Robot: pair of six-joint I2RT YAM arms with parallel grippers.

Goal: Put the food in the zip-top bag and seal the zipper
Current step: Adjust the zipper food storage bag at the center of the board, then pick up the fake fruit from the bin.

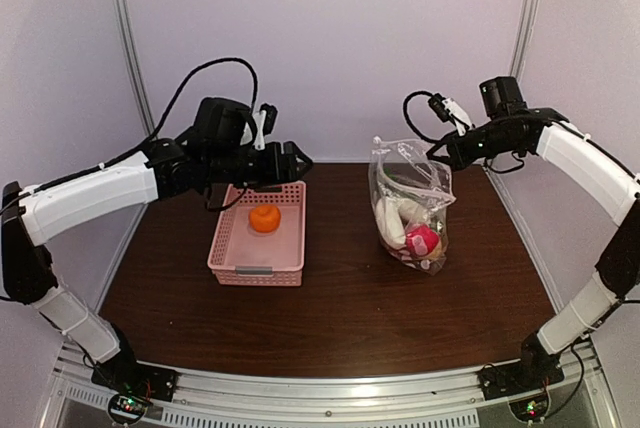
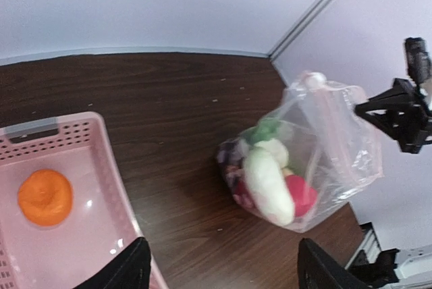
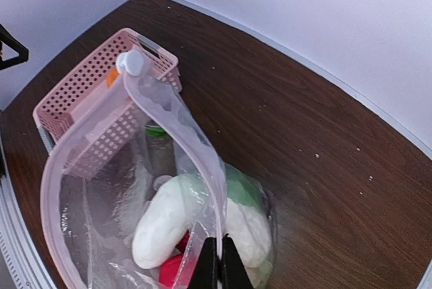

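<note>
The crinkly clear zip-top bag (image 1: 410, 183) stands upright, right of the pink basket (image 1: 255, 270), with whitish-green and red food (image 1: 392, 223) inside. The right gripper (image 3: 217, 265) pinches its rim. The left gripper (image 2: 219, 265) hangs spread and empty above the basket.

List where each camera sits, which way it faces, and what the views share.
Top external: high behind the robot, looking down on the table; both arms show.
Left wrist: over the pink basket, facing the zip-top bag; open left gripper shows.
Right wrist: above the bag's mouth, looking in; right gripper pinches its rim.
All share bag and basket.
</note>
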